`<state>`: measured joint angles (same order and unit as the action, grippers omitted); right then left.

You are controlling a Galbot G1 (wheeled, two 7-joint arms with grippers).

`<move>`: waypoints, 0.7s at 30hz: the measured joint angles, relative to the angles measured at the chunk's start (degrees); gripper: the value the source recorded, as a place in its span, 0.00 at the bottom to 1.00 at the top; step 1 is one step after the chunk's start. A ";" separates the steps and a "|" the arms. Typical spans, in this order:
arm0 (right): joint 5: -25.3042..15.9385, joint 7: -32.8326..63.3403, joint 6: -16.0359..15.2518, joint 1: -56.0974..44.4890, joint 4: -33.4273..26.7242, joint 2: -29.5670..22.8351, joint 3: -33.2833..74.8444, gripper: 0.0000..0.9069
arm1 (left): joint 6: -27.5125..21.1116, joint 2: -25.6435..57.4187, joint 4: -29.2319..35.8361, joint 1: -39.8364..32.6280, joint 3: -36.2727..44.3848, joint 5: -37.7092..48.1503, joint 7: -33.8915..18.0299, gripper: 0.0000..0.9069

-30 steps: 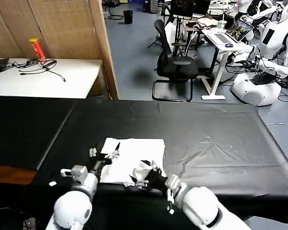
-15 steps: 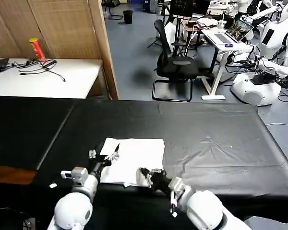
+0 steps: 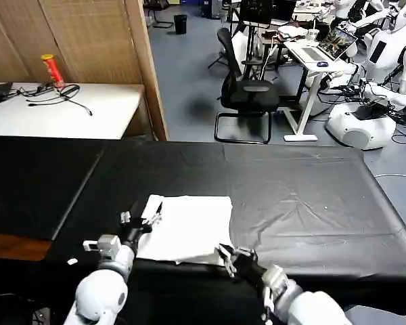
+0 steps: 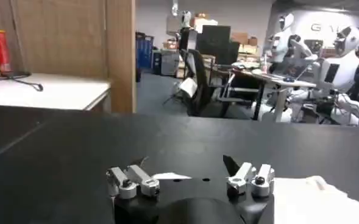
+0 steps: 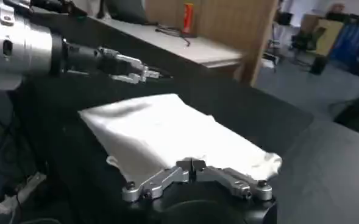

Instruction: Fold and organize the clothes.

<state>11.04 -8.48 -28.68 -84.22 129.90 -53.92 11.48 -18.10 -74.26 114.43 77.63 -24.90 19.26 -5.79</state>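
Observation:
The clothes are one white T-shirt (image 3: 188, 227), lying folded into a flat rectangle near the front of the black table (image 3: 304, 203); no lettering shows. My left gripper (image 3: 141, 218) is open at the shirt's left edge. In the left wrist view it (image 4: 191, 171) is empty, with the shirt (image 4: 310, 196) beside one finger. My right gripper (image 3: 230, 256) is shut with nothing in it, just off the shirt's front right corner. The right wrist view shows its tips (image 5: 191, 163) meeting in front of the shirt (image 5: 167, 131), with the left gripper (image 5: 130, 68) beyond.
The table's front edge runs right under both arms. A white desk (image 3: 88, 112) with a red can (image 3: 53, 70) and cables stands behind on the left, beside a wooden screen. An office chair (image 3: 247, 95) and white robots (image 3: 365, 115) are beyond the table.
My right gripper let go of the shirt's raised front edge and drew back toward the front right. The shirt now lies flat. My left gripper shifted slightly left.

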 joint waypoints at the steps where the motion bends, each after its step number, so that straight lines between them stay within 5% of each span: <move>1: 0.04 0.33 -0.01 -1.03 0.41 0.04 0.50 0.97 | 0.11 0.00 -0.25 -0.04 -0.11 0.01 0.03 0.97; 10: 6.83 4.27 0.73 -6.40 3.11 -2.74 5.91 0.97 | 1.65 -0.96 -3.03 -0.37 -1.79 1.30 0.98 0.97; 21: 8.83 5.16 1.70 -6.13 3.29 -7.45 11.01 0.97 | -0.05 -2.21 -5.45 0.41 -4.52 13.33 2.25 0.97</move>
<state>19.86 -3.32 -26.98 -90.35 133.19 -61.37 22.48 -18.15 -76.47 108.98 78.03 -29.42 32.59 -3.54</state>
